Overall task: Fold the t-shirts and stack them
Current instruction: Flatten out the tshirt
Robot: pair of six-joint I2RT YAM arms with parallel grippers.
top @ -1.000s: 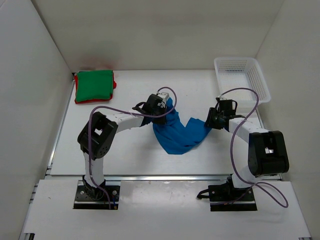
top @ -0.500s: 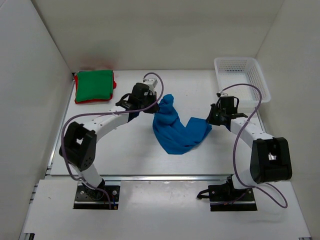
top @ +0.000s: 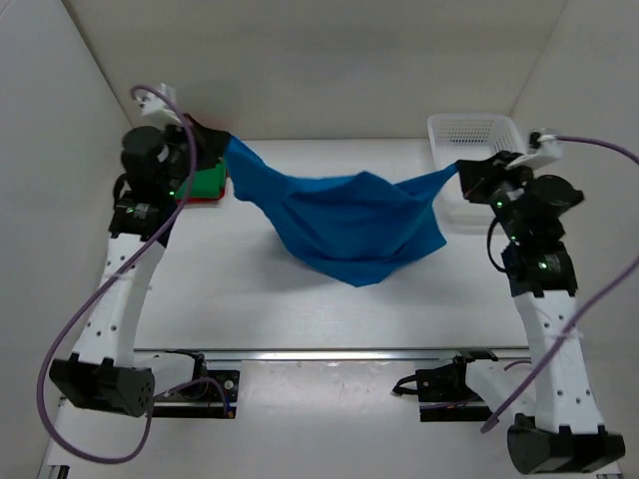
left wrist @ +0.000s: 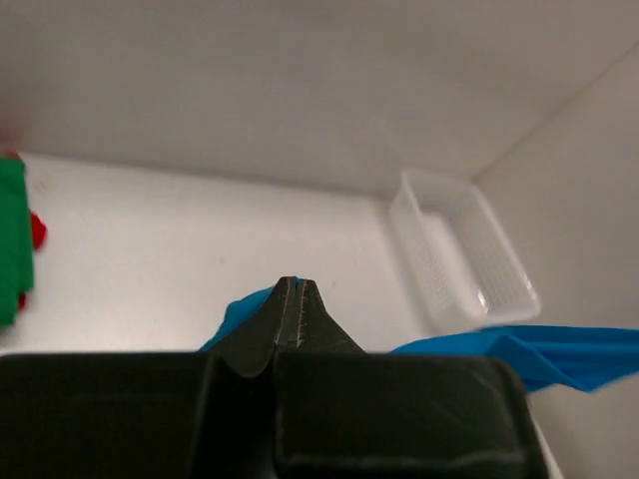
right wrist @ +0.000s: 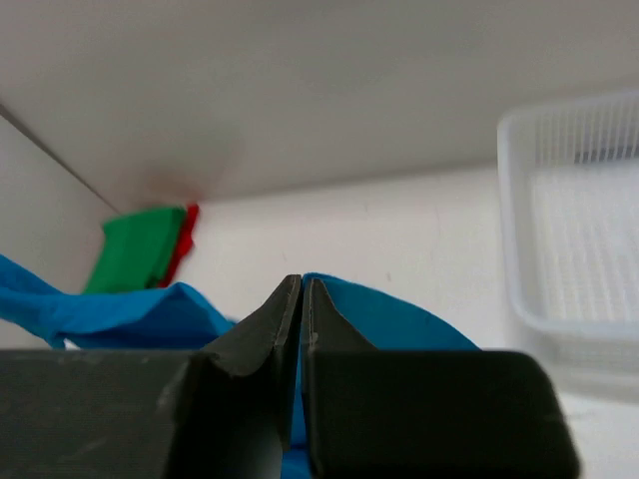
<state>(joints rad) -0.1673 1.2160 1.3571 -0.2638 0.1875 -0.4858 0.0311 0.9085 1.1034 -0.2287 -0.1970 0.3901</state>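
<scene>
Top view: blue t-shirt (top: 349, 225) stretched betw both arms over desk (top: 250, 299), sagging in the mid. L end effector (top: 221, 146) clamped on one corner, R end effector (top: 462, 170) on the other. Wrist cams show each pair of fingers pinched tight on blue cloth. L arm partly hides green t-shirt (top: 208, 184) in top view. R wrist cam shows it folded on red one (right wrist: 184, 238). White basket (top: 479, 135), far R: only its mesh floor seen inside.

The blue shirt (top: 349, 225) is soft matt cloth; the basket (top: 471, 120), white plastic mesh.
</scene>
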